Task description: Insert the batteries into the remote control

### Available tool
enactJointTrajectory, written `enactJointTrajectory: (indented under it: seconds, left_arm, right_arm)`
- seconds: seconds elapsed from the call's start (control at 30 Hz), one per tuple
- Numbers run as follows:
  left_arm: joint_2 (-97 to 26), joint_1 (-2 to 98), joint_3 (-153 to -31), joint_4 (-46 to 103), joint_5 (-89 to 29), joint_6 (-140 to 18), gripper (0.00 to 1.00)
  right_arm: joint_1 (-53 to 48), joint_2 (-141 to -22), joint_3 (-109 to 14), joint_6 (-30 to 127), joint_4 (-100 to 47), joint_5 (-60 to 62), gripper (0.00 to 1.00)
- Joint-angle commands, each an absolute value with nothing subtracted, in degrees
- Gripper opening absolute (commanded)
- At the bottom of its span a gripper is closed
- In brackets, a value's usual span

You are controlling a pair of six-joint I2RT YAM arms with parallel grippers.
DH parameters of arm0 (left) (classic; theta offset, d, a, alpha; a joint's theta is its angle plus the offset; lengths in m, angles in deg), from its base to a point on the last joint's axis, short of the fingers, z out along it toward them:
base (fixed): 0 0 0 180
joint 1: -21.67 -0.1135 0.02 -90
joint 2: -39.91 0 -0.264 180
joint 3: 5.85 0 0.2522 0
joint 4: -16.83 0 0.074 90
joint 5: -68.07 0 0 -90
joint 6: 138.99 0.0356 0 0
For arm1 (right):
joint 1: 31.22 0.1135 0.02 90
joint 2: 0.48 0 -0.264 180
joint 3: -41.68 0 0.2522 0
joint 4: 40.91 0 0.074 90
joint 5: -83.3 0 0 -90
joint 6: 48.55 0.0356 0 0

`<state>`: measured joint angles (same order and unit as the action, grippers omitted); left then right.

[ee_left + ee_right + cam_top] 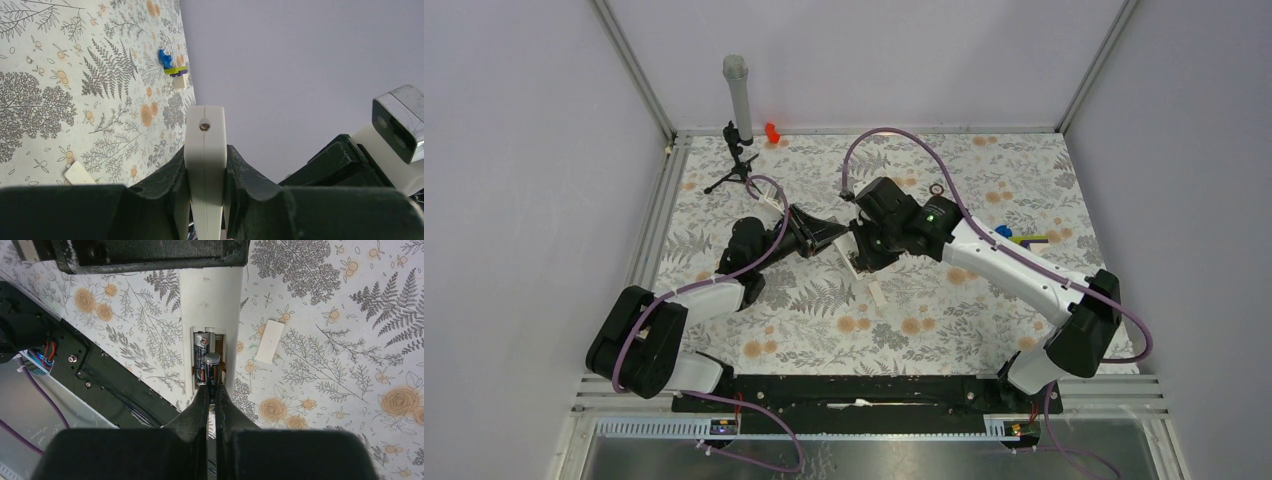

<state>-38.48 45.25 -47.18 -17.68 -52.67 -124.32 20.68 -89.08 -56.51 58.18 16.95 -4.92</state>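
Note:
The white remote control (210,300) is held off the table, its battery compartment open towards the right wrist camera. My left gripper (205,150) is shut on the remote (205,135), seen edge-on between the fingers. One battery (201,347) lies in the left slot. My right gripper (211,390) is shut beside the second battery (211,367), which stands slightly raised over the right slot. In the top view both grippers (842,238) (861,255) meet at the table's middle and the remote is mostly hidden.
A short white strip (876,293) lies on the floral cloth just below the grippers; it also shows in the right wrist view (270,340). A blue-and-yellow toy piece (1024,238) and a small dark ring (936,188) lie to the right. A grey cylinder on a tripod (737,100) stands back left.

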Motion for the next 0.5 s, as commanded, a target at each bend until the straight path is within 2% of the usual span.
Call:
enactJointTrajectory:
  seconds: [0.0, 0.23, 0.47]
  left_arm:
    - [-37.90, 45.43, -48.00, -23.08, -51.80, -124.93, 0.00]
    - [-38.07, 45.49, -47.83, -24.20, -51.90, -126.92, 0.00]
    - [-38.15, 45.56, -47.83, -24.13, -52.16, -127.39, 0.00]
  right_arm:
    - [21.30, -90.12, -59.11, 57.49, 18.92, -4.66, 0.02]
    - [21.25, -91.43, -58.69, 57.56, 18.49, -6.31, 0.09]
    - [21.25, -91.29, -59.52, 58.93, 17.70, -10.95, 0.19]
